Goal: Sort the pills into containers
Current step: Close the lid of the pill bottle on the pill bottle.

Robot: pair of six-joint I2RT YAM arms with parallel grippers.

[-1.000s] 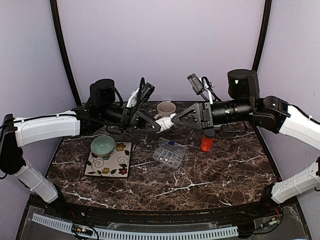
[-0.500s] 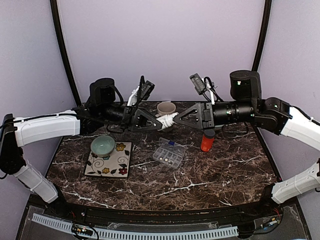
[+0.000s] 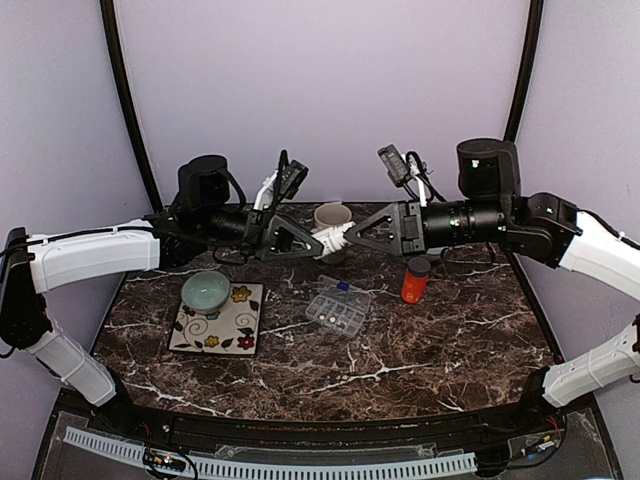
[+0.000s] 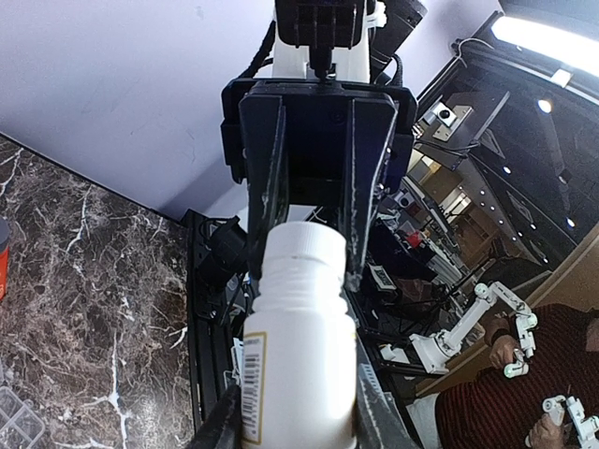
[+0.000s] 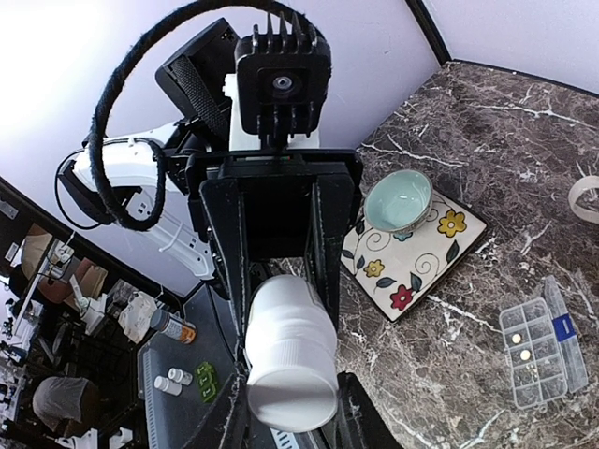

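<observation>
Twisting along its axis is being called for, as the white bottle (image 4: 299, 346), aloft at far centre, is being clamped in partly closed jaws, left gripper (image 3: 322, 243) on body, right gripper (image 3: 346, 237) on cap (image 4: 301, 245), with organiser box (image 3: 337, 307) and few pills (image 5: 518, 340) lying just nearer.

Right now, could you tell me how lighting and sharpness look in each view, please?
Top external: even light, sharp, faint sheen on the marble table; the organiser box is small. Left wrist: a ceiling lamp glares at upper right; the white bottle is crisp. Right wrist: the upper left corner washes out white, yet pills in the box show as clear dots.
</observation>
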